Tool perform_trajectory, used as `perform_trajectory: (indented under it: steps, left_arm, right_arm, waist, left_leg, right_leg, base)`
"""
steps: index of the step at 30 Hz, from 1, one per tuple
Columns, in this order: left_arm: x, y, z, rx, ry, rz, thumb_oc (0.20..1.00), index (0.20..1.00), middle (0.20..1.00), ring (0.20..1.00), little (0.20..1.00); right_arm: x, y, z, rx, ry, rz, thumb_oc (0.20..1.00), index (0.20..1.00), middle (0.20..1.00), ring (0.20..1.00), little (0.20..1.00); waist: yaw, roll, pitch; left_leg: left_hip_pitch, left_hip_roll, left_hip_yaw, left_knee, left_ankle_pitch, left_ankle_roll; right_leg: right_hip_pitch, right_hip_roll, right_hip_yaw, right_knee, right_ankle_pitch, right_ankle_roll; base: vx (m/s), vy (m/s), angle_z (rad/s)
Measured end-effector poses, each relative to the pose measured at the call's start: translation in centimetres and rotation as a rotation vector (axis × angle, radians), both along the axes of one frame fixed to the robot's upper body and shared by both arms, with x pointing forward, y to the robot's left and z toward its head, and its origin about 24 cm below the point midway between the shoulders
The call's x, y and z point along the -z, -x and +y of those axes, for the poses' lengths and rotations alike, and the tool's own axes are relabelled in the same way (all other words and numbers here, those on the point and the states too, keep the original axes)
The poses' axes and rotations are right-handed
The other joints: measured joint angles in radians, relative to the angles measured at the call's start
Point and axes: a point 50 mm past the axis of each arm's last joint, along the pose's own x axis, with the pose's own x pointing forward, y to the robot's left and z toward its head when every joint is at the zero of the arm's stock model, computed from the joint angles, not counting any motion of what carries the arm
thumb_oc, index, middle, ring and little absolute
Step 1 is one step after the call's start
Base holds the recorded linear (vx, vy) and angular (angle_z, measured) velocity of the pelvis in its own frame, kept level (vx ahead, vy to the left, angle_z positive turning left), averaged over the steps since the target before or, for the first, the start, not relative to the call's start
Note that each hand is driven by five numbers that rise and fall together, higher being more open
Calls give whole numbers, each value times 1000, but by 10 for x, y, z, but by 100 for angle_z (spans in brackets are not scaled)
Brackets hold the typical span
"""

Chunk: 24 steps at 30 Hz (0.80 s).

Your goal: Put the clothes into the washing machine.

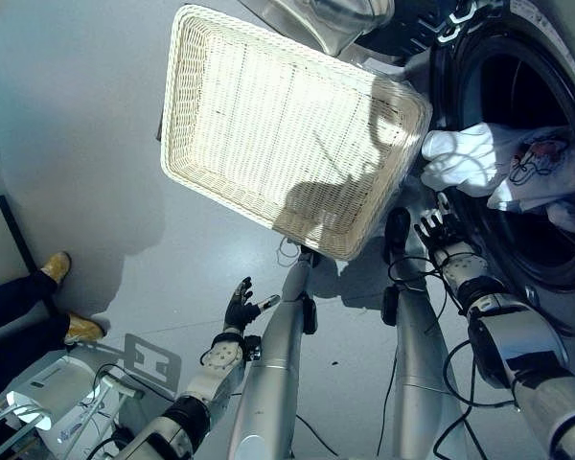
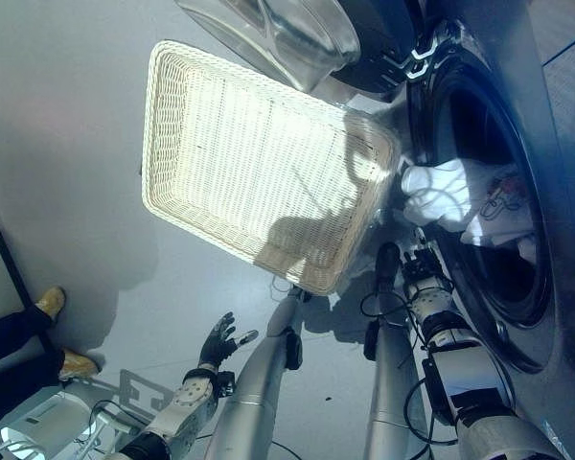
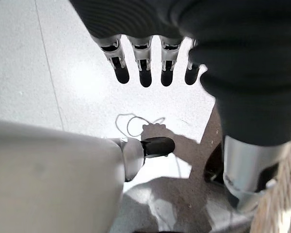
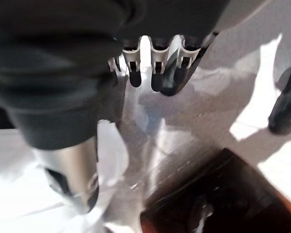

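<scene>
Both hands hang slack over grey floor: left hand [image 1: 238, 311] low, right hand [image 1: 443, 233] just below the washing machine [image 1: 532, 144] opening. White clothes [image 1: 498, 165] (printed, unreadable) drape its rim beside the wicker basket [image 1: 268, 125].

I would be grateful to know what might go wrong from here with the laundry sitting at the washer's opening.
1. The white printed garment lies bunched at the dark round washing machine drum opening, so it may slide out.
2. The right robot hand, open just below it, could drag it back.
3. The empty cream wicker basket beside the drum crowds that arm's path.
</scene>
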Motion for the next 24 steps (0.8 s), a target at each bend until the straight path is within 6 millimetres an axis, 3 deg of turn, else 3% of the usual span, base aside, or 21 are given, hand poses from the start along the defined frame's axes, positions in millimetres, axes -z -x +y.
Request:
perform_trajectory:
  steps: [5,23,24]
  left_arm:
    - [-8,-3,1,-7,-5,-31,1000,1000,1000,1000,1000]
    - [-24,-10,20,-14,-35,-85,1000,1000,1000,1000,1000]
    - [-25,-10,20,-14,-35,-86,1000,1000,1000,1000,1000]
  right_arm:
    - [-39,-8,-11,63,50,-142,1000,1000,1000,1000,1000]
    - [-88,-12,-4,23,359,-354,1000,1000,1000,1000,1000]
    - [-89,-12,-5,24,362,-359,944,944,944,944,944]
  waist:
    - [25,0,0]
    - [38,0,0]
    - [38,0,0]
  left_leg:
    - [-56,0,1,21,-1,-2]
    - [-126,0,-1,37,-2,-3]
    - [-126,0,-1,37,-2,-3]
  right_leg:
    - [-59,1,7,19,-1,-1]
    - [-118,0,10,17,2,-3]
    - [-118,0,10,17,2,-3]
  base:
    - [0,0,0]
    - [0,0,0]
    - [0,0,0]
